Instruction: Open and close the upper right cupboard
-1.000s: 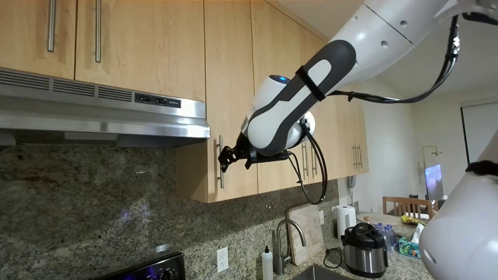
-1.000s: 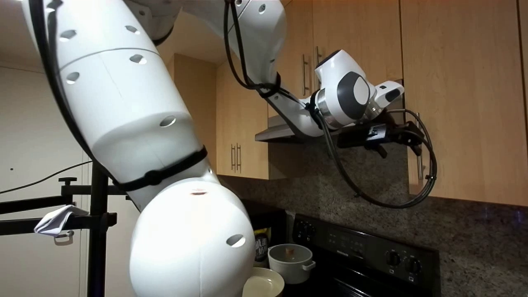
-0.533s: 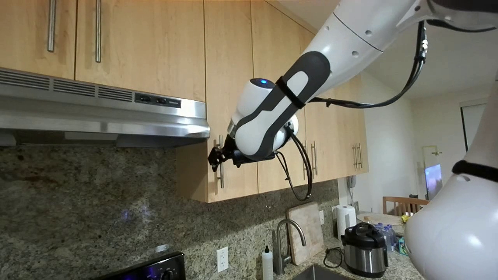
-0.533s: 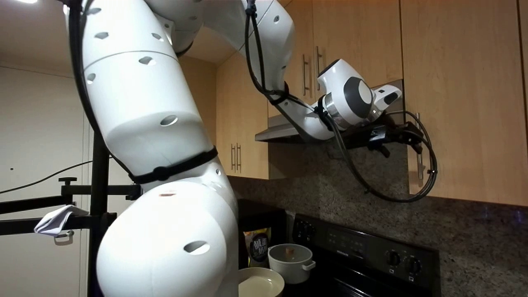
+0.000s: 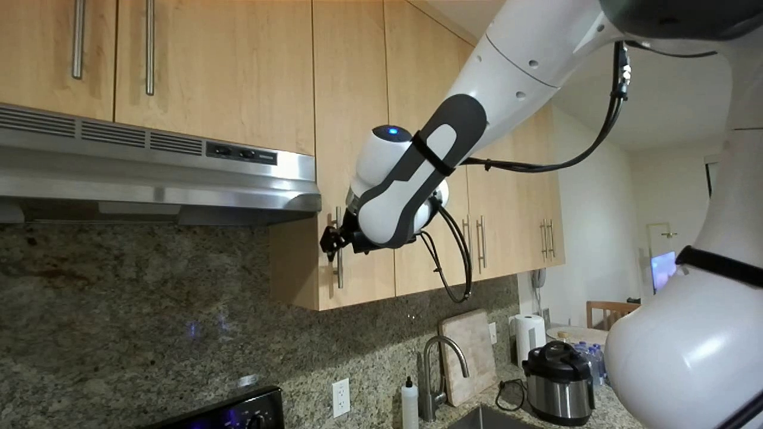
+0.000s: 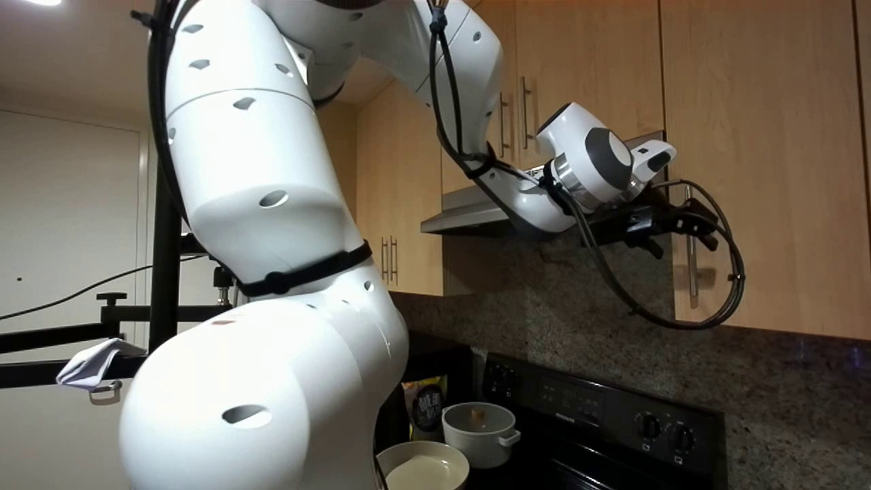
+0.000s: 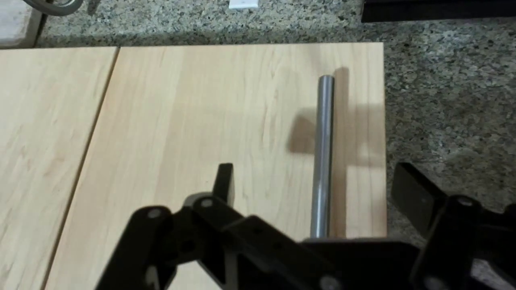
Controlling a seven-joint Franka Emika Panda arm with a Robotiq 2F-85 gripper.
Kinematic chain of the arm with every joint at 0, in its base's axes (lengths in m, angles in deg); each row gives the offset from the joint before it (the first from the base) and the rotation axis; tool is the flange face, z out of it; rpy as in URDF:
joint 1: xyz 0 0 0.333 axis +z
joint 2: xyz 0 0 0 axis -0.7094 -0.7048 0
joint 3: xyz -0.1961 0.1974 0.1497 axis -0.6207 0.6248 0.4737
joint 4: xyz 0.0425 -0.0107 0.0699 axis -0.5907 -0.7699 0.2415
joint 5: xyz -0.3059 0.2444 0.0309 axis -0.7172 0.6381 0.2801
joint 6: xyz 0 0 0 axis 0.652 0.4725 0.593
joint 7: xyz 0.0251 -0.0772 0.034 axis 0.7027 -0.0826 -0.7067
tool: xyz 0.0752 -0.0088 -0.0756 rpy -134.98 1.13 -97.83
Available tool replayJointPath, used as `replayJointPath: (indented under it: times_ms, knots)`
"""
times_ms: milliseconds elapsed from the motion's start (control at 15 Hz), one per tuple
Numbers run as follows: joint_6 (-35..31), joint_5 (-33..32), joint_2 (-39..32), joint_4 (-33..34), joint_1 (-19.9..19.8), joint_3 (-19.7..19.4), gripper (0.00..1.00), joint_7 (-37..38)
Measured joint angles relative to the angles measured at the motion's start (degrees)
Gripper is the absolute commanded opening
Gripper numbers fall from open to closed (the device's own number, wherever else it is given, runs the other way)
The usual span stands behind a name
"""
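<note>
Tall, narrow, light-wood upper right cupboard (image 5: 349,107): closed, its face level with the neighbouring light-wood door (image 5: 417,83) at 3 o'clock; in an exterior view its left edge runs just beside the end of the brushed-steel range hood (image 5: 238,193) at 9 o'clock.
Slim, straight metal bar handle (image 7: 322,157): fixed low on the cupboard, near that same edge; in the wrist view it runs along the 12-to-6 line, with shadow on the wood to either side.
Black two-fingered gripper (image 7: 316,177): spread wide; in the wrist view one fingertip (image 7: 223,181) stands at 9 o'clock of the bar, the other at 3, past the cupboard's edge, space showing on both sides. Whether the tips reach the bar's depth cannot be told.
White robot arm with black straps (image 5: 524,77): in an exterior view it slants to the gripper from 2 o'clock, a blue light on its dark round cap (image 5: 390,132).
Curved steel faucet (image 5: 427,381): about 5 o'clock of the gripper.
Black-lidded steel pressure cooker (image 5: 560,396): 4 o'clock, on the speckled granite counter (image 5: 608,411).
Pale grey lidded pot (image 6: 480,439): in an exterior view, a cream pan (image 6: 429,469) at its 8 o'clock, the black stove panel (image 6: 599,412) at its 3.
</note>
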State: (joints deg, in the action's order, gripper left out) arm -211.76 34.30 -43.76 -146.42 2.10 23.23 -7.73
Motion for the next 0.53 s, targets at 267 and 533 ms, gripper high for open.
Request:
replayJointPath:
  times_ms: [267, 533]
  knots:
    - [0.0, -2.3, -1.7, 2.9, -6.7, 5.6, 1.0, 1.7]
    - [0.1, -5.7, -4.1, 6.1, -14.1, 12.6, 1.0, 4.9]
